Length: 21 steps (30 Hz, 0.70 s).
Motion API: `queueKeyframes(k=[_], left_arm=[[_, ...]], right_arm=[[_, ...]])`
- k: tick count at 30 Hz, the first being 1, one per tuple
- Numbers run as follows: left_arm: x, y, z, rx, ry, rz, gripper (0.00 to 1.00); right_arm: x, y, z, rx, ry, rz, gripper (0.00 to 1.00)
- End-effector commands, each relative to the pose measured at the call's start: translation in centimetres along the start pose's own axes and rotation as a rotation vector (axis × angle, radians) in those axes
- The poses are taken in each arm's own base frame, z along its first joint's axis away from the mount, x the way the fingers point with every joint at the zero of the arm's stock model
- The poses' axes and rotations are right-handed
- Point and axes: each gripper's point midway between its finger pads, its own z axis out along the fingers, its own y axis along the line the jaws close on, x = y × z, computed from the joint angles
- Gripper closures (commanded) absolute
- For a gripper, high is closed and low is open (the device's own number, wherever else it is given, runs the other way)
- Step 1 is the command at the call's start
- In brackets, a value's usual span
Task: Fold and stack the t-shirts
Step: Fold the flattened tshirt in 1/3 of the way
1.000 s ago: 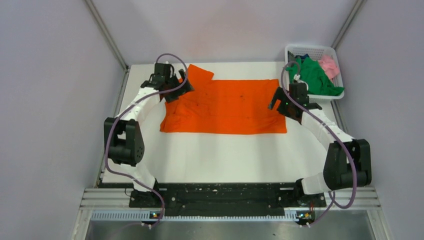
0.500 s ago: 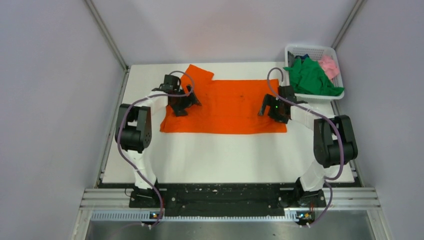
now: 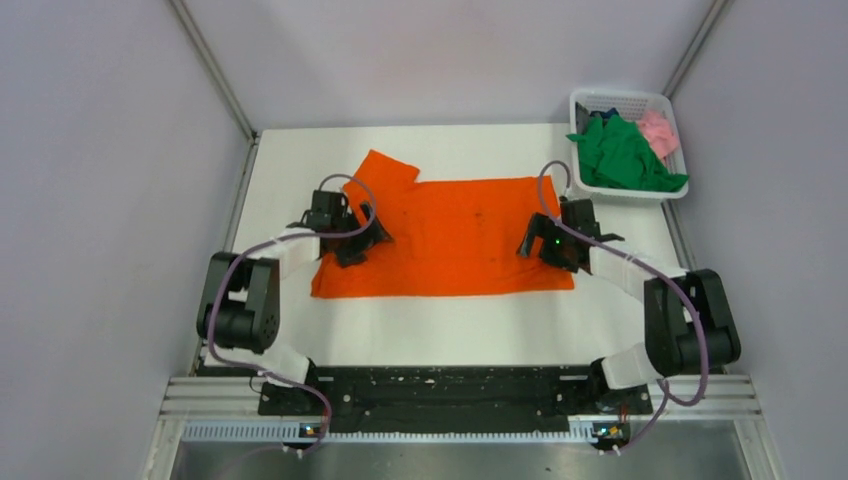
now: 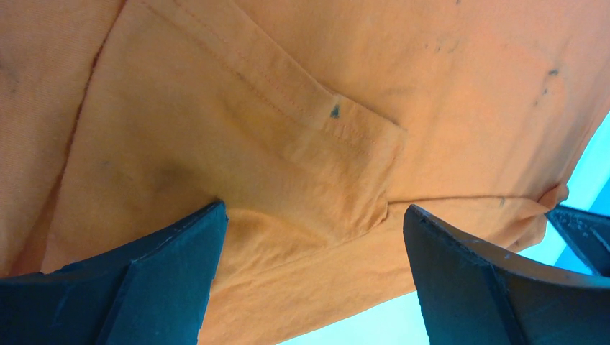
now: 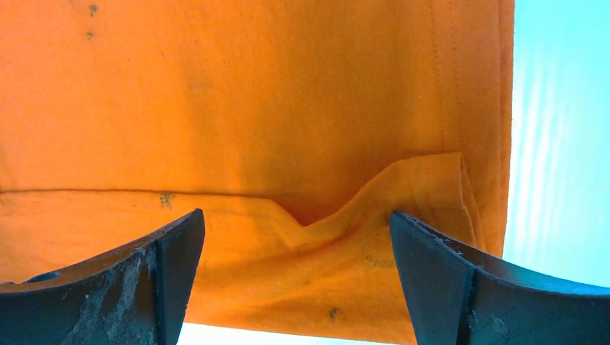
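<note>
Left claw: the left claw [image 3: 356,238] sits low over the left end of the shirt. Its two fingers are wide apart and hold nothing, with a folded sleeve flap between them.
Orange t-shirt: the orange t-shirt [image 3: 450,235] lies spread out flat in the middle of the white table [image 3: 450,330]. One sleeve sticks out at the far left.
Right claw: the right claw [image 3: 542,244] sits low over the right end of the shirt. It is wide open too, with a small bump of cloth between its fingers.
Step now: I think both open claws are dragging the shirt across the table towards me.
How to do a fold well: close both claws at the same time. Grab every layer under the fingers, not just the top one. Lift a little and move both ends together so the fold comes out straight.
Basket: the white basket [image 3: 620,96] stands at the far right corner, well apart from the orange one.
Inside it: the green t-shirt [image 3: 620,155] and the pink t-shirt [image 3: 658,130], both in a heap.
Count: three t-shirts, one of each colour. One basket. Two claws.
Not sure: there is a dark bit in the basket, and I cannot tell what it is.
</note>
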Motion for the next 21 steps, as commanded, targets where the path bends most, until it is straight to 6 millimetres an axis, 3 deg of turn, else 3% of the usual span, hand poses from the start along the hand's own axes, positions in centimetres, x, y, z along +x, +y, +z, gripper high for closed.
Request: queueKeyframes(k=[1,6,10,15,21], left_arm=[[7.2,5.9,-3.0,-0.161,0.074,-0.059,0.01],[10.7,7.9,-5.0,-0.190,0.080,-0.087,0.01],[11.5,9.0,-6.4,-0.223,0.040,-0.101,0.01],[12.0,9.2,-8.2,-0.233,0.018,-0.095,0.01],[13.3,8.8,-9.3,-0.182,0.026,-0.116,0.01]], right_arm=[[8.6,-1.5,-2.8,0.063,0.232,-0.006,0.01],[12.1,-1.2,-5.3,0.057,0.277,0.019,0.01],[13.3,-1.8,-7.1,0.103,0.266,0.054,0.01],[13.5,-2.4,-8.8,0.117,0.208,0.121,0.01],[13.3,-2.4,-9.1,0.106,0.177,0.147,0.01]])
